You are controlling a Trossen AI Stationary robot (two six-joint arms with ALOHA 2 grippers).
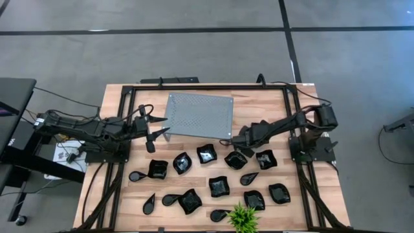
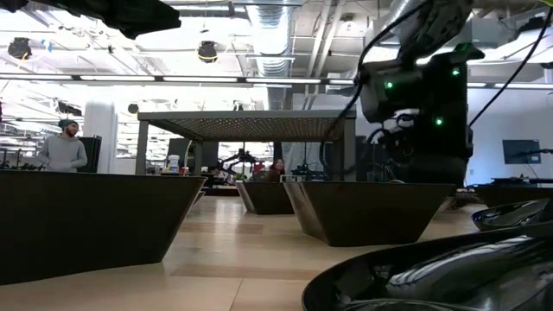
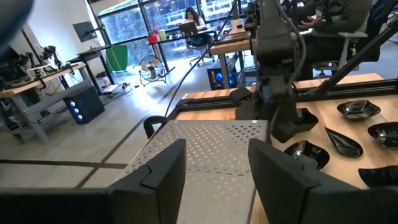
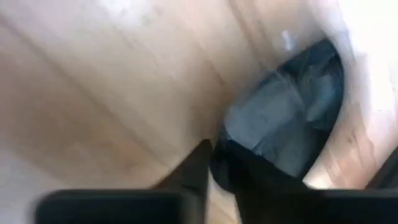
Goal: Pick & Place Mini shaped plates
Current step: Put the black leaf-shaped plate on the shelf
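Left gripper (image 1: 157, 128): left-centre of the high view, fingers partly open, empty, just beside the grey perforated stand (image 1: 199, 116).
Stand: upper centre of the desk (image 1: 113, 97), between both arms.
Mini shaped plates (image 1: 217, 186): scattered across the lower centre, below the stand, apart from one another.
Green plant (image 1: 242, 218): bottom centre edge, among the nearest plates.
Right gripper (image 1: 238, 147): centre-right, fingers narrowed onto the rim of one plate (image 4: 292, 118) lying on the desk.
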